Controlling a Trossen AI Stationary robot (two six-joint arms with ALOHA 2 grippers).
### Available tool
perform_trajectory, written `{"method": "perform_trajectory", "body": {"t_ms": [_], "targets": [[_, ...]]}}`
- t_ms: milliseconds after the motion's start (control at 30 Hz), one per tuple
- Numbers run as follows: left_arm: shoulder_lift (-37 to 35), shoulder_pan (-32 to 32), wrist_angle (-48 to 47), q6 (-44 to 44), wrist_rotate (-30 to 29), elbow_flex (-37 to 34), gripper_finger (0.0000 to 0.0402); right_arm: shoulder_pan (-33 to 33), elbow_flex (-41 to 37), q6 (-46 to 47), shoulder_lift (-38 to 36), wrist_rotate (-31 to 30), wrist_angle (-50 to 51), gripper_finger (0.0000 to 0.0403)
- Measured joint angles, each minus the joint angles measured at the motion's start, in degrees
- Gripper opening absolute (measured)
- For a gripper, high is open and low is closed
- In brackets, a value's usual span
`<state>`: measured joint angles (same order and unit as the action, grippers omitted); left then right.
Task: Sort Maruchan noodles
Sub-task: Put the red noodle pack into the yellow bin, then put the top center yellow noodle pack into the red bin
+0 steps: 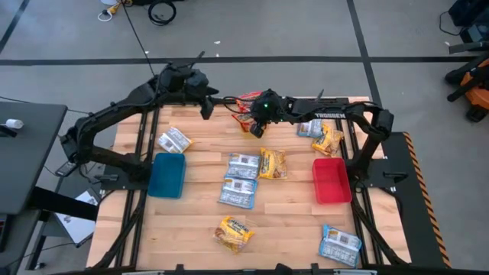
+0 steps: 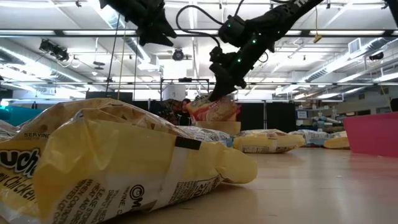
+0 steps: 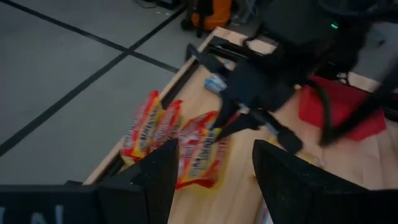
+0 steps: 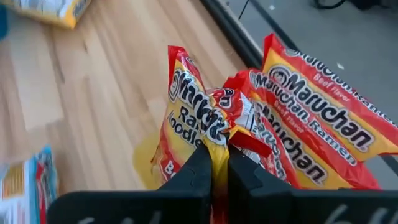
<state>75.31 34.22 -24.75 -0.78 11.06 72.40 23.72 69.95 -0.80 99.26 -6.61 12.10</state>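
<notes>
High view: I saw the right gripper [image 1: 255, 128] at the far edge of the table [image 1: 290, 221], on a red packet [image 1: 243, 121] among the red ones there. The left gripper [image 1: 206, 107] hung just beside it, holding nothing.
High view, rest: blue packets [image 1: 241, 180] and a yellow packet [image 1: 272, 163] lay mid-table, with a blue bin [image 1: 166, 174] on the left side and a red bin [image 1: 330, 180] on the right.
Low view: I saw the right gripper [image 2: 217, 93] nipping the top edge of the red packet [image 2: 214, 109], which stood crumpled under it. A yellow packet [image 2: 118, 165] filled the near foreground.
Left wrist view: I saw the left fingers [image 3: 292, 180] spread well apart with nothing between them, the red packets [image 3: 158, 140] beyond.
Right wrist view: I saw the right fingers [image 4: 199, 171] pressed together on the red packet [image 4: 193, 124], pinching its crinkled edge; another red packet [image 4: 323, 124] lay touching it.
</notes>
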Motion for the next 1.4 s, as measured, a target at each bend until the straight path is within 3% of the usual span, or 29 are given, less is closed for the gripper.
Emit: {"method": "perform_trajectory", "body": {"t_ms": [400, 700, 900, 1133, 1267, 1400], "targets": [[-1.70, 0.17, -4.35, 4.43, -3.49, 2.49, 0.0208, -0.34, -9.33, 9.52, 2.51, -1.06, -15.68, 0.0037], [-7.89, 3.15, -4.95, 4.90, -3.00, 3.78, 0.0208, 0.05, -13.92, 8.95, 2.58, -0.96, -13.54, 0.0074], [-10.42, 3.17, -6.52, 5.66, -1.80, 3.78, 0.0208, 0.38, -7.57, 2.09, 2.96, 0.22, -2.42, 0.0144], [-10.28, 3.24, -11.79, 7.48, -1.78, 3.76, 0.0208, 0.64, 7.35, -5.40, 2.84, 0.98, 20.50, 0.0229], [-10.82, 2.46, -15.03, 7.46, 0.33, 3.69, 0.0208, -0.97, 12.47, -9.79, 2.82, 6.04, 33.01, 0.0260], [-12.10, -0.05, -12.58, 6.33, 3.04, 1.31, 0.0208, -6.31, 11.65, -13.15, 2.62, 9.37, 40.89, 0.0271]]}}
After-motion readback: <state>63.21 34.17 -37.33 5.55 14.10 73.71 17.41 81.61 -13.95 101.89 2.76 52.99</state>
